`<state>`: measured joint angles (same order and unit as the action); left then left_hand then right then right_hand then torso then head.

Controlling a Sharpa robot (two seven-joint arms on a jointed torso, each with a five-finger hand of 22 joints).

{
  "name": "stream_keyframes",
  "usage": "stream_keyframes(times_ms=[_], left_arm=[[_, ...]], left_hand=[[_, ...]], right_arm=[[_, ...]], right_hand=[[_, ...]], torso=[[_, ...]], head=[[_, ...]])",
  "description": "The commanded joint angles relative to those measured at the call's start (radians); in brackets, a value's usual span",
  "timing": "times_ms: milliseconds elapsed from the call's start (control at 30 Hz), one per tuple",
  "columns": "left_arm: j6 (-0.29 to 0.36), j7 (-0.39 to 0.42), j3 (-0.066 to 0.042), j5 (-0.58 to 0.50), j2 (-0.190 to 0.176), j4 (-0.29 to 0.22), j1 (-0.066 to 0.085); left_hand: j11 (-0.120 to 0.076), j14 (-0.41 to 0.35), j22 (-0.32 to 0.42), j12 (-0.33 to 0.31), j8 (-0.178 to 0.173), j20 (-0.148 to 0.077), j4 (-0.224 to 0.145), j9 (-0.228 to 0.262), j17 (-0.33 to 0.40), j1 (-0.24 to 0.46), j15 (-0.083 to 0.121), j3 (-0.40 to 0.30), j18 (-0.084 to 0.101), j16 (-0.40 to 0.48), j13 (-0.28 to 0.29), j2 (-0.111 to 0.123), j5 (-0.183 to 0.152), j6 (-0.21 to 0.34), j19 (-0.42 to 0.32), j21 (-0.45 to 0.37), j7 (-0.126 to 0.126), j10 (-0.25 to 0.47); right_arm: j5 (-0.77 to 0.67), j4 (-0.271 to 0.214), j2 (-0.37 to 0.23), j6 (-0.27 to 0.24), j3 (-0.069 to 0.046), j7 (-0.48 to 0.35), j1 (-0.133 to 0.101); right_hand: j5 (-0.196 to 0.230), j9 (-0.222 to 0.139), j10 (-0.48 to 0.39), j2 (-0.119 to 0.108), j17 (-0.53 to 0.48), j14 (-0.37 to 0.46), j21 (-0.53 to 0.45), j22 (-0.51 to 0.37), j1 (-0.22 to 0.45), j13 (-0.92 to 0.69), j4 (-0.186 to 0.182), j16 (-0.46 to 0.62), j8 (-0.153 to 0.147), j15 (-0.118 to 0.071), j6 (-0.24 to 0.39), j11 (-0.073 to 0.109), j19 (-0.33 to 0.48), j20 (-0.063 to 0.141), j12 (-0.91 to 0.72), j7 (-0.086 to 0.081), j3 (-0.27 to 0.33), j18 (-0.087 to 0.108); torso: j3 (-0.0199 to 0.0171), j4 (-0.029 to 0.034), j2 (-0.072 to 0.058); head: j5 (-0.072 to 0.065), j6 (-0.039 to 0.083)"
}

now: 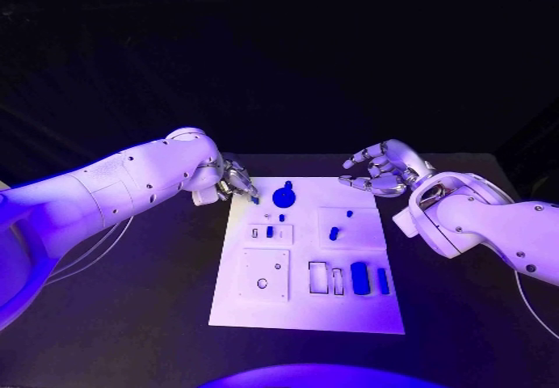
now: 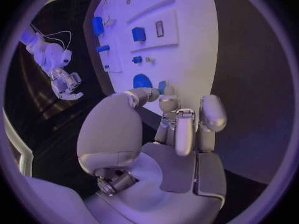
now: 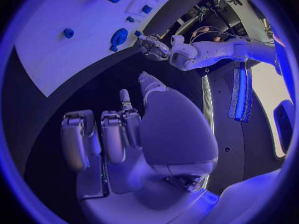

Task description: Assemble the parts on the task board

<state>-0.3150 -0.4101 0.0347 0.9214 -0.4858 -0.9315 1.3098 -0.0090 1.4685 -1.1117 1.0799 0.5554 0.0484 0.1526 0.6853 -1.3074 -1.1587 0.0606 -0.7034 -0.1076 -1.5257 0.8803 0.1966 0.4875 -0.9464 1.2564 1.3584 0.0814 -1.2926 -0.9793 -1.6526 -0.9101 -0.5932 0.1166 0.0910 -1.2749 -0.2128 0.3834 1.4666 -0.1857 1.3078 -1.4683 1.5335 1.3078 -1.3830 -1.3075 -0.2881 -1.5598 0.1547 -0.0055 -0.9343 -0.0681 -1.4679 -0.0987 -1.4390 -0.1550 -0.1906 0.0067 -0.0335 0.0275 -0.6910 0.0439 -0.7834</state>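
While the task board lies as a white plate in the middle of the head view, the black table shows as wide bare bands to the left and right of it and as a narrower strip below its lower edge. The board's upper edge is the crowded part: the left hand sits at its upper left corner and the right hand hangs just off its upper right corner, over the dark table.

The left hand pinches a small blue part between its fingertips, right at the board's upper left corner; in the left wrist view the same part peeks out between the fingertips, most of it covered by them, so its shape cannot be made out. Just right of it on the board lies a round blue part with a stem, near the hand but apart from it.

The right hand holds nothing; its fingers are curled loosely and spread apart, clear of the board. In the right wrist view its fingers reach over dark table, with the board's edge beyond them.

Lower on the board lie more blue parts: a small one in the raised left block, two in the right block, and a wide bar with a thin bar beside it near the lower right. Whether these stand in sockets or lie loose cannot be told.
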Motion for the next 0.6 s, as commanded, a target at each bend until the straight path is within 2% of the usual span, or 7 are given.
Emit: stream_keyframes(times_ms=[33, 133, 300, 500, 600], left_arm=[[0.056, 0.053, 0.0, -0.082, -0.013, -0.02, 0.0], [0.064, 0.06, 0.0, -0.094, -0.031, -0.045, 0.0], [0.07, 0.063, 0.0, -0.096, -0.068, -0.102, 0.0], [0.087, 0.063, 0.001, -0.059, -0.132, -0.206, -0.002], [0.102, 0.065, 0.002, -0.018, -0.167, -0.264, -0.007]], left_hand=[[-0.004, 0.077, -0.006, 0.006, -0.005, -0.005, -0.194, 0.0, -0.172, 0.013, 0.009, -0.184, 0.005, -0.005, 0.007, 0.004, 0.019, -0.025, 0.01, 0.007, -0.015, -0.013], [-0.007, 0.079, -0.013, 0.009, -0.008, -0.007, -0.198, 0.0, -0.177, 0.017, 0.011, -0.181, 0.007, -0.007, 0.013, 0.009, 0.04, -0.035, 0.015, 0.012, -0.018, -0.022], [-0.008, 0.079, -0.018, 0.009, -0.01, -0.009, -0.201, 0.0, -0.179, 0.018, 0.013, -0.179, 0.008, -0.008, 0.015, 0.012, 0.054, -0.04, 0.017, 0.015, -0.02, -0.026], [-0.01, 0.08, -0.021, 0.012, -0.011, -0.01, -0.203, 0.001, -0.182, 0.019, 0.014, -0.177, 0.008, -0.01, 0.02, 0.014, 0.063, -0.045, 0.019, 0.017, -0.022, -0.031], [-0.011, 0.081, -0.027, 0.015, -0.011, -0.01, -0.204, 0.001, -0.184, 0.02, 0.015, -0.176, 0.009, -0.011, 0.025, 0.016, 0.067, -0.049, 0.023, 0.019, -0.023, -0.035]], right_arm=[[-0.011, 0.0, 0.0, 0.005, 0.0, -0.006, 0.0], [-0.011, 0.0, -0.001, 0.005, 0.0, -0.006, 0.0], [-0.011, 0.0, -0.003, 0.005, 0.0, -0.006, 0.0], [-0.011, 0.0, -0.006, 0.005, 0.0, -0.005, 0.0], [-0.011, 0.0, -0.009, 0.005, 0.0, -0.004, 0.0]], right_hand=[[-0.003, 0.001, 0.01, -0.002, 0.229, -0.094, -0.001, 0.244, 0.007, -0.171, 0.0, 0.004, 0.003, 0.002, 0.001, -0.001, -0.086, -0.002, -0.002, 0.002, -0.004, 0.002], [-0.003, 0.001, 0.01, -0.002, 0.229, -0.094, -0.001, 0.244, 0.007, -0.171, 0.0, 0.004, 0.003, 0.002, 0.001, -0.001, -0.086, -0.002, -0.002, 0.002, -0.004, 0.002], [-0.003, 0.001, 0.01, -0.002, 0.229, -0.094, -0.001, 0.244, 0.007, -0.171, 0.0, 0.004, 0.003, 0.002, 0.001, -0.001, -0.086, -0.002, -0.002, 0.002, -0.004, 0.002], [-0.003, 0.002, 0.011, -0.002, 0.228, -0.094, -0.002, 0.244, 0.008, -0.172, -0.001, 0.004, 0.005, 0.002, 0.0, -0.001, -0.086, -0.002, -0.003, 0.003, -0.005, 0.002], [-0.003, 0.002, 0.011, -0.002, 0.228, -0.094, -0.002, 0.244, 0.008, -0.172, -0.001, 0.004, 0.005, 0.002, 0.0, -0.001, -0.086, -0.002, -0.003, 0.003, -0.005, 0.002]], torso=[[-0.0007, -0.0006, 0.0], [-0.0005, 0.0002, 0.001], [-0.0003, 0.0024, 0.002], [-0.0001, 0.0014, 0.001], [0.0005, 0.0031, 0.002]], head=[[0.0, 0.001], [-0.001, 0.001], [0.001, -0.001], [0.0, -0.002], [0.0, -0.004]])
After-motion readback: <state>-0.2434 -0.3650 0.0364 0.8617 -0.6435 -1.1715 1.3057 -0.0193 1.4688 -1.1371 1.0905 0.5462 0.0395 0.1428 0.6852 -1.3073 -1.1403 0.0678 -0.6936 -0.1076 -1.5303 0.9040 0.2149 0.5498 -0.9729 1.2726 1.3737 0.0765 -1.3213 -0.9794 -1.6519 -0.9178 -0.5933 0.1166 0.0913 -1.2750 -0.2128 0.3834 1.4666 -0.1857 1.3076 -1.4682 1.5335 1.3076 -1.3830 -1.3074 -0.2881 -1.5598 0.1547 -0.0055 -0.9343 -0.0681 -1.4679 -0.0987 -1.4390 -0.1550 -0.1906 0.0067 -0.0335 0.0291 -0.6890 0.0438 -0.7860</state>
